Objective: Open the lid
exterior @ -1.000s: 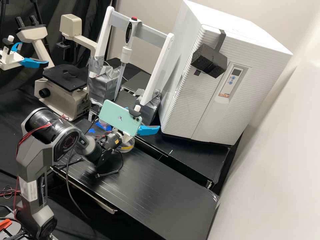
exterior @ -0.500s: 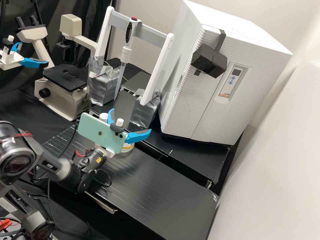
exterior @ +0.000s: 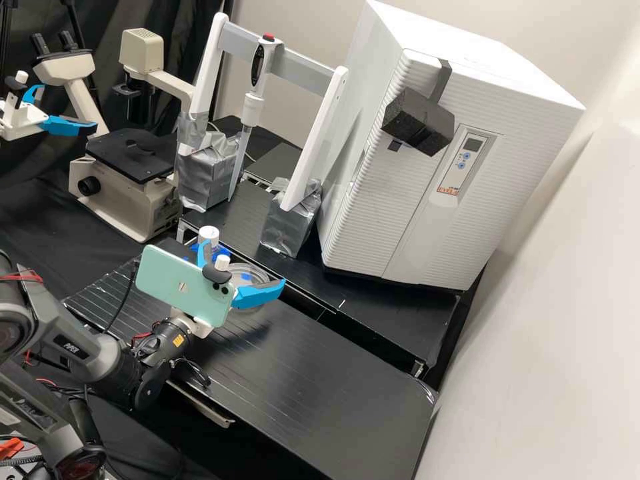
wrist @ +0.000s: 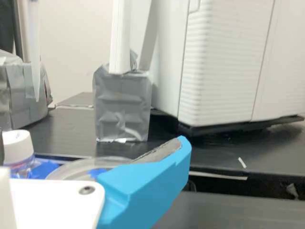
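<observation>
One white lid (exterior: 209, 233) is sitting on a small bottle (wrist: 20, 167), which is standing upright near the end effector (exterior: 243, 265). The end effector is holding its two blue fingers spread apart, released, gripping nothing. One round clear dish (exterior: 257, 274) is lying beside the bottle. One green phone (exterior: 181, 287) is riding on the arm above the black worktop (exterior: 333, 380). One pipette (exterior: 259, 70) is hanging in a white frame (exterior: 320, 133), between the beige microscope (exterior: 130, 193) and the white cabinet (exterior: 373, 213).
</observation>
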Robot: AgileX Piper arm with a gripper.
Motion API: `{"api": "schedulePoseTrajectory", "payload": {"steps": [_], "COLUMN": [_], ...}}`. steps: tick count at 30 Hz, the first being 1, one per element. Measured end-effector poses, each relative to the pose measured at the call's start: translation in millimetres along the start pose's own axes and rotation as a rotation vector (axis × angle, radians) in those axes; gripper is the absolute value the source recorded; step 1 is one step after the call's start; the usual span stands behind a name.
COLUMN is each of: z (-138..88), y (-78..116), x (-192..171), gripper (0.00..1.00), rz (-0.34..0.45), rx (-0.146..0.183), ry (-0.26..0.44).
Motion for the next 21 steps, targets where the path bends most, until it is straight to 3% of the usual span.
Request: {"api": "schedulePoseTrajectory", "payload": {"steps": [8, 20, 21], "z": [4.9, 9.7, 9.7], "y": [-9.9, -7.0, -7.0], "x": [4.5, 3.9, 3.9], "gripper": [1.00, 1.00, 0.00], "rz": [-0.060, -0.041, -0.041], "rx": [-0.008, -0.009, -0.009], "ry": [-0.016, -0.047, -0.047]}}
